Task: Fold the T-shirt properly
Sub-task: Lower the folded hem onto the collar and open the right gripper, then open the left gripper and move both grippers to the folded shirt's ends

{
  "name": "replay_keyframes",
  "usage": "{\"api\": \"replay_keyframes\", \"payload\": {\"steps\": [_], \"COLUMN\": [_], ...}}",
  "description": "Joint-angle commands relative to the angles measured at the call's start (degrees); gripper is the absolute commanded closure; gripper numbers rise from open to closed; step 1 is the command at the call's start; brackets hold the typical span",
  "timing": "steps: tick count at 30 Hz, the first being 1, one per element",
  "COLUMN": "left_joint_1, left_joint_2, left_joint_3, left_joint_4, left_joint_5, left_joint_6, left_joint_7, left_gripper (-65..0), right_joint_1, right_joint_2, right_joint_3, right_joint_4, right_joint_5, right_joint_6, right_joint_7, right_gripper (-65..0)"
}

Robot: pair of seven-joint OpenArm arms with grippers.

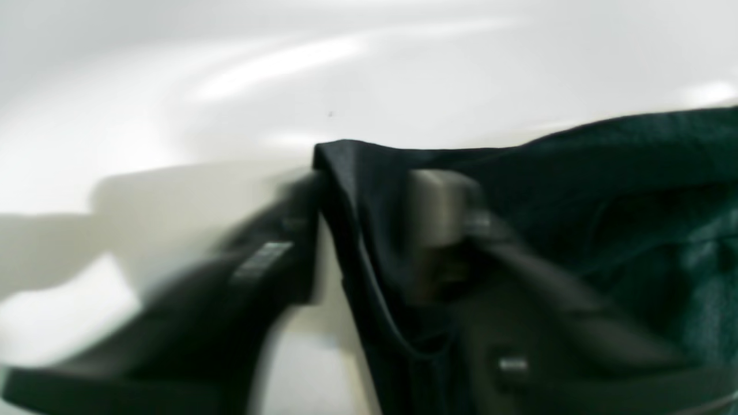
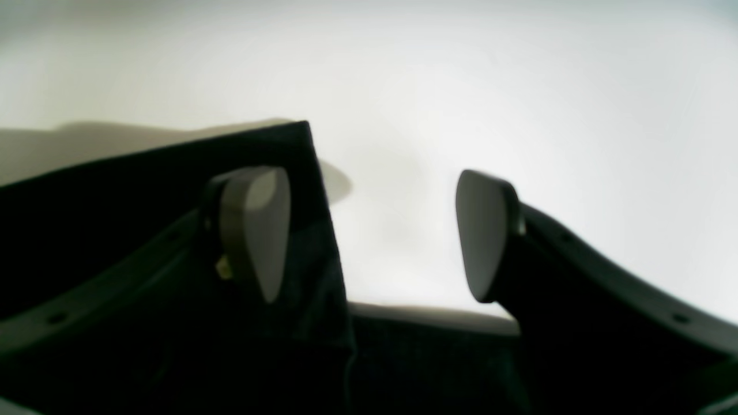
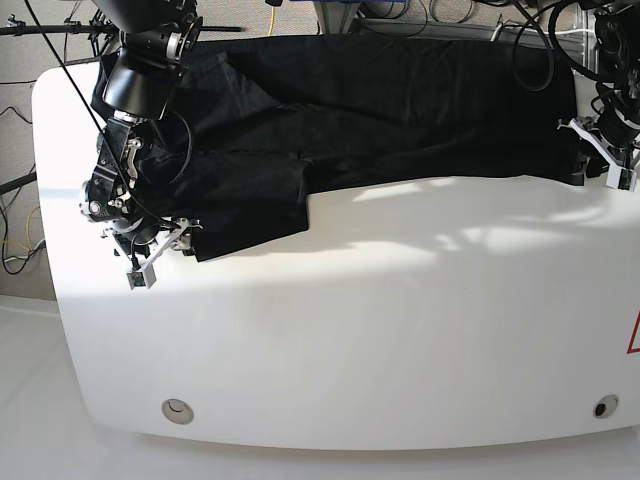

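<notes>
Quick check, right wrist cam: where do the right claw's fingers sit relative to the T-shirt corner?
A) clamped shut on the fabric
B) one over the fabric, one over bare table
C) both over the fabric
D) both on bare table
B: the right claw stands open, one finger over the black T-shirt corner, the other over bare table.

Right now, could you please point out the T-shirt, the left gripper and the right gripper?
T-shirt (image 3: 400,110): base view, flat middle of the fabric.
Left gripper (image 3: 603,160): base view, between its fingertips.
Right gripper (image 2: 369,230): right wrist view, gap between its pads.

Near half of table (image 3: 400,330) bare; T-shirt (image 3: 380,110) covers far half.
</notes>
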Motion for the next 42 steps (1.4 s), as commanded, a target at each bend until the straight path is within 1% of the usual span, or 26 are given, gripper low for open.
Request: {"api": "replay_keyframes", "payload": {"steps": [1, 5, 7, 8, 9, 10, 16, 21, 24, 26, 32, 37, 42], "left_joint_1": [-0.5, -0.7, -1.9, -2.1, -0.5, -0.4, -0.5, -0.5, -0.3, -0.3, -0.5, -0.8, -1.5], "left_joint_2": [-1.0, -1.0, -1.1, -1.1, 2.1, 2.7, 3.4, 3.5, 4.8, 5.4, 5.9, 6.1, 7.7], "left_joint_3": [-0.4, -0.4, -0.1, 0.0, 1.5, 1.6, 1.5, 0.9, -0.1, -0.9, -3.4, -5.6, -8.2], "left_joint_4": [0.8, 0.7, 0.9, 0.9, -1.0, -1.2, -1.2, 3.2, 7.7, 10.8, 18.2, 20.0, 20.0], "left_joint_5": [-0.8, -0.9, -0.3, -0.4, 0.5, 0.6, 0.4, 0.3, 0.3, 0.4, 0.2, 0.2, 0.3], "left_joint_6": [0.0, -0.1, -0.4, -0.4, -0.1, -0.1, -0.1, -0.2, -0.2, -0.2, -0.5, -0.7, -0.7], "left_joint_7": [-1.7, -1.8, -1.3, -1.0, 0.7, 1.1, 4.4, 6.2, 6.4, 7.8, 15.7, 20.9, 25.0], "left_gripper": [-14.3, -13.7, -16.3, -19.8, -16.0, -16.0, -16.0, -16.0, -16.0, -16.0, -16.0, -16.0, -16.0], "right_joint_1": [1.2, 0.8, 0.6, 0.5, -2.5, -2.5, -2.4, -1.8, -1.9, -2.3, -3.6, -5.3, -7.5], "right_joint_2": [1.0, 1.1, 1.4, 1.5, 0.1, 0.1, 0.2, 0.5, 1.0, 1.0, 0.9, 0.7, 0.7], "right_joint_3": [0.4, 0.7, 0.5, 0.6, 0.2, 0.2, 0.2, 0.3, 0.3, 0.3, 0.4, 0.4, 0.4], "right_joint_4": [1.1, 2.0, 3.7, 4.2, 0.2, 0.2, 0.6, 1.6, 5.6, 9.1, 22.0, 30.5, 35.8], "right_joint_5": [1.1, 1.9, 3.5, 4.0, 1.5, 1.5, 1.5, 1.9, 2.0, 2.0, 2.1, 2.1, 2.1], "right_joint_6": [0.3, 0.3, 0.3, 0.4, -0.5, -0.5, -0.5, -0.1, -0.1, -0.1, -0.1, -0.4, -0.4], "right_joint_7": [0.9, 0.2, -0.9, -1.3, -1.8, -1.8, -1.8, -3.8, -5.7, -6.9, -14.1, -19.3, -24.7], "right_gripper": [-42.4, -42.5, -42.9, -42.9, -42.5, -42.5, -42.5, -42.5, -42.5, -42.5, -42.5, -42.5, -42.5]}}
